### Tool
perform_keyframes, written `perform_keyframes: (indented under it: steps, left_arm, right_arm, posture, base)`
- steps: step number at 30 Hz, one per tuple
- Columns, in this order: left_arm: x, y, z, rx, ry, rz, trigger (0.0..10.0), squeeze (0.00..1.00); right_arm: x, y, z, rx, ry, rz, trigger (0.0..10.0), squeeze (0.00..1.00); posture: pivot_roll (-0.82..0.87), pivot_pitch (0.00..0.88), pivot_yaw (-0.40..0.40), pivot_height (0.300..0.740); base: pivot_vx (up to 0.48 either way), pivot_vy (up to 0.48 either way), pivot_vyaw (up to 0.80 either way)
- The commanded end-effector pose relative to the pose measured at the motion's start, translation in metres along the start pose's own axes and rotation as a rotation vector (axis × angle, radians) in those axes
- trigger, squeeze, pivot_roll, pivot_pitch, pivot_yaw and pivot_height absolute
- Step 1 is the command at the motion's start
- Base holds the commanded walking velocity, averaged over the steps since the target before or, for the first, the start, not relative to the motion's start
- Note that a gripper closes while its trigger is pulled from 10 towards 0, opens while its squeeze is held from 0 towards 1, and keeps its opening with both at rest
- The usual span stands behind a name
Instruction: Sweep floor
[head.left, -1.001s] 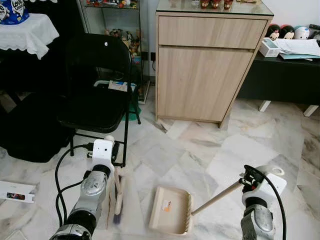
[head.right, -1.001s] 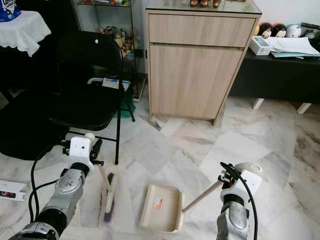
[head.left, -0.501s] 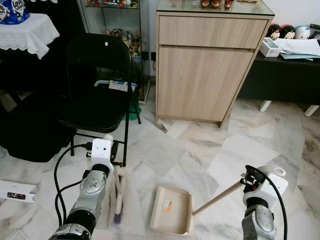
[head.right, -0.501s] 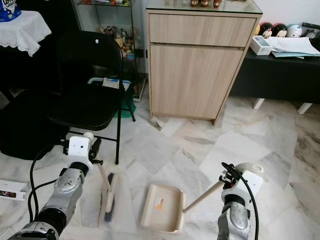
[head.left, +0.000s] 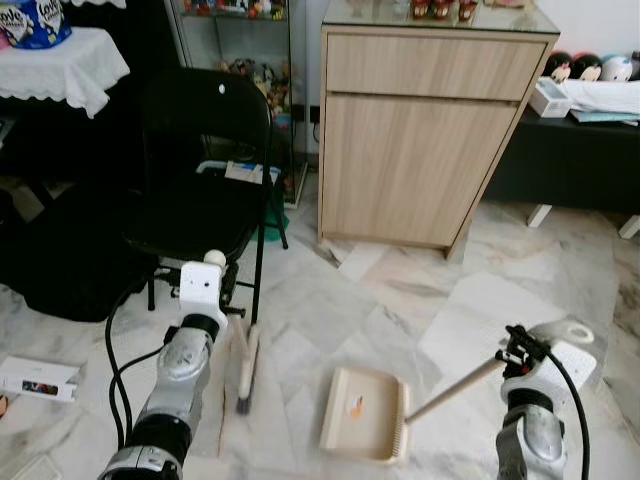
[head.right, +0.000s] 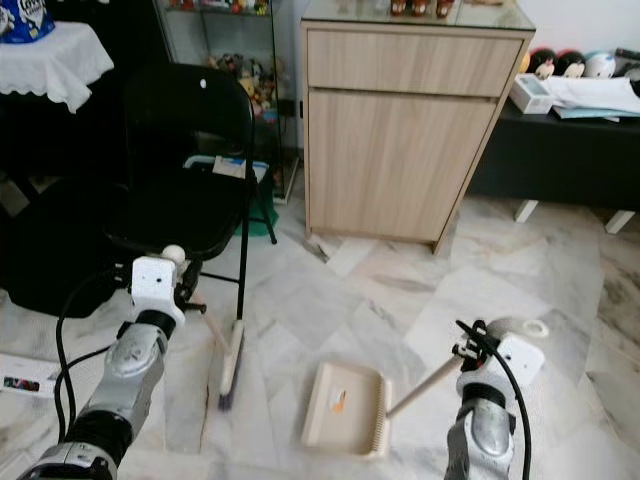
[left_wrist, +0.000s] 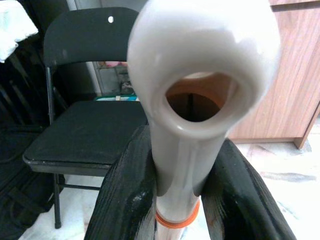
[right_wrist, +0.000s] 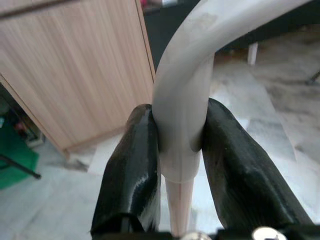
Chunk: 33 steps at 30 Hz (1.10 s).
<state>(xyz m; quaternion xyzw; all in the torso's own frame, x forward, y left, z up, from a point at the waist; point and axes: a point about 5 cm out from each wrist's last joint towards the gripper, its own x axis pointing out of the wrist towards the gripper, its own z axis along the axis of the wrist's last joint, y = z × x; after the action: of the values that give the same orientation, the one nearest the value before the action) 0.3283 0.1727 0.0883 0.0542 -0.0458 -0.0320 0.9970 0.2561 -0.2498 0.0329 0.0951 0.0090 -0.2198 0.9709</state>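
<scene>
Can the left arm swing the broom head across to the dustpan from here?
Probably yes: bare marble floor lies between the cream broom head held by the left gripper and the beige dustpan; the black folding chair stands behind.

broom (head.left: 246, 367): pale head, dark bristles on marble floor (head.left: 330, 310), handle slanted | dustpan (head.left: 364, 427): beige, flat, wooden handle raised

The left gripper (left_wrist: 177, 200) has glossy black fingers clamped on the broom handle (left_wrist: 200, 100), smooth pale plastic with a hanging hole. The right gripper (right_wrist: 182, 165) pinches the dustpan handle (right_wrist: 182, 115), matt grey plastic over wood. Beyond the grippers stand a matt wood-grain cabinet (head.left: 425, 140), a black padded chair (head.left: 200, 190) and polished marble floor (head.left: 400, 300).
</scene>
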Motion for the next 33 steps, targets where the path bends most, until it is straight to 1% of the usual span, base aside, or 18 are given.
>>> perform_keyframes:
  steps: [1,5,8,17,33]
  left_arm:
    - [0.0036,0.0004,0.0078,-0.001,-0.037,0.002,10.0,0.0]
    - [0.0043,-0.0011,0.0092,0.001,-0.04,-0.007,10.0,0.0]
    - [0.0048,-0.0018,0.0107,0.004,-0.045,-0.016,10.0,0.0]
    - [0.0049,0.0006,0.0123,0.009,-0.049,0.0,10.0,0.0]
    - [0.0063,-0.0039,0.0146,0.012,-0.052,-0.011,10.0,0.0]
  right_arm:
    - [0.0051,-0.0027,0.0173,-0.002,-0.085,-0.003,10.0,0.0]
    - [0.0069,-0.0028,0.0213,-0.006,-0.097,-0.002,10.0,0.0]
    - [0.0068,-0.0016,0.0234,-0.004,-0.102,0.003,10.0,0.0]
    - [0.0066,0.0012,0.0237,-0.003,-0.089,0.008,10.0,0.0]
    - [0.0046,0.0058,0.0181,0.005,-0.056,0.016,10.0,0.0]
  posture:
    - [-0.01,0.0,-0.013,0.74]
    - [-0.01,0.0,-0.014,0.74]
    - [-0.01,0.0,-0.015,0.74]
    - [0.0,0.025,-0.021,0.74]
    - [0.0,0.041,-0.018,0.74]
  base:
    - [0.0,0.0,0.0]
    - [0.0,0.0,0.0]
    - [0.0,0.0,0.53]
    - [0.0,0.0,0.8]
    - [0.0,0.0,0.8]
